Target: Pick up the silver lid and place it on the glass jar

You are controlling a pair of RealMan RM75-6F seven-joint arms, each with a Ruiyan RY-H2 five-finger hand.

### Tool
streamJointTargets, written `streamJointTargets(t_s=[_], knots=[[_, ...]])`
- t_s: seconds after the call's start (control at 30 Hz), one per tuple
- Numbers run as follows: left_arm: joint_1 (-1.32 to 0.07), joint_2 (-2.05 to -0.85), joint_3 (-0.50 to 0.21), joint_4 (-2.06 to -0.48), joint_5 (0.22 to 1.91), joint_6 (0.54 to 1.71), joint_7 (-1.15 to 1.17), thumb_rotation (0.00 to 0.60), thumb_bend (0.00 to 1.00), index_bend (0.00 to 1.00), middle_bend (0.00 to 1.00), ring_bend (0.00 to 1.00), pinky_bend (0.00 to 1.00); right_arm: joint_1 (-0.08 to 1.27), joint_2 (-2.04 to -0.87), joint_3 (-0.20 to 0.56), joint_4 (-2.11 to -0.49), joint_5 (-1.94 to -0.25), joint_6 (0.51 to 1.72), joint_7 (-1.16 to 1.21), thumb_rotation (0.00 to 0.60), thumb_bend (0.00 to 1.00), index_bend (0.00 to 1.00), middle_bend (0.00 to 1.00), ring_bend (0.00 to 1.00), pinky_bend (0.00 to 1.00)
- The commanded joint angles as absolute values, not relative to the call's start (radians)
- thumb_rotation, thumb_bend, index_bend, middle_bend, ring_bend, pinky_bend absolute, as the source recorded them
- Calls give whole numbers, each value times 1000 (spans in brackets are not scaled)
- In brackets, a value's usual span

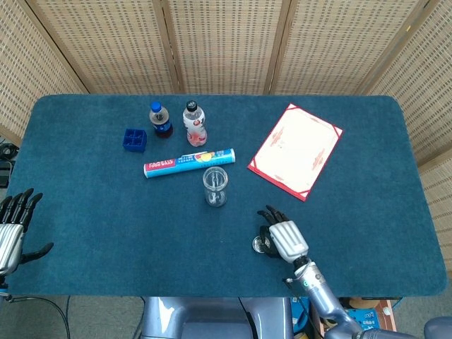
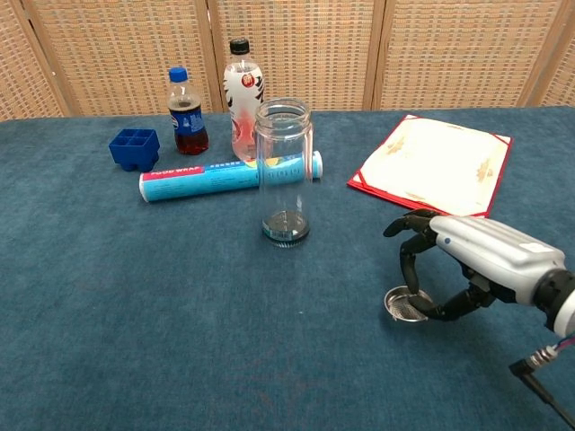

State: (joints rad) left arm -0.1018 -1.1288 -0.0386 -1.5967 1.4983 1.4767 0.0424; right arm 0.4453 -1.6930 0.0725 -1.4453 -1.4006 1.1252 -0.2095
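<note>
- Where the blue tabletop [image 1: 99,212] comes close to the robot, the right hand [image 2: 467,265] is curled around the silver lid [image 2: 405,303].
- The fingers [image 2: 409,260] reach down over the far side of the lid, and the thumb comes in from the near side, so the lid sits pinched between them.
- In the chest view the lid looks a bit tilted, with its left edge showing past the fingers. I cannot tell if it is off the tabletop or just touching it.
- In the head view the same right hand [image 1: 282,239] covers most of the silver lid [image 1: 259,244].
- The glass jar [image 2: 284,171] stands upright with its mouth open, well apart from the lid and further from the robot.
- A long tube [image 2: 216,178] with blue and pink print lies on its side just behind the jar.
- Behind the tube stand a dark cola bottle [image 2: 186,112] with a blue cap and a pale drink bottle [image 2: 241,99] with a black cap.
- A small blue tray [image 2: 135,148] with little cups in it sits left of the cola bottle.
- A red folder [image 2: 436,172] with a cream inside lies flat on the right.
- The left hand [image 1: 13,229] shows only in the head view, at the left edge by the tabletop. Its fingers are spread wide and it holds nothing.
</note>
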Motion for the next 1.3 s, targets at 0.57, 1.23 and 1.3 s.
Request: streamJointTargets(t_s=[0.57, 1.23, 1.3], knots=[[-94, -1120, -40, -1602, 1504, 1494, 32, 600, 179, 0, 0, 0, 0, 443, -1459, 175, -1698, -1357, 1209, -352, 600, 525, 649, 237, 34, 221], [-103, -1105, -58, -1606, 1498, 1494, -4, 600, 179, 0, 0, 0, 0, 583, -1346, 344, -1960, -1227, 1178, -555, 600, 525, 649, 242, 35, 221], [-105, -1104, -61, -1605, 1497, 1492, -10, 600, 178, 0, 0, 0, 0, 595, -1351, 350, -1961, -1213, 1177, -572, 600, 525, 649, 242, 35, 221]])
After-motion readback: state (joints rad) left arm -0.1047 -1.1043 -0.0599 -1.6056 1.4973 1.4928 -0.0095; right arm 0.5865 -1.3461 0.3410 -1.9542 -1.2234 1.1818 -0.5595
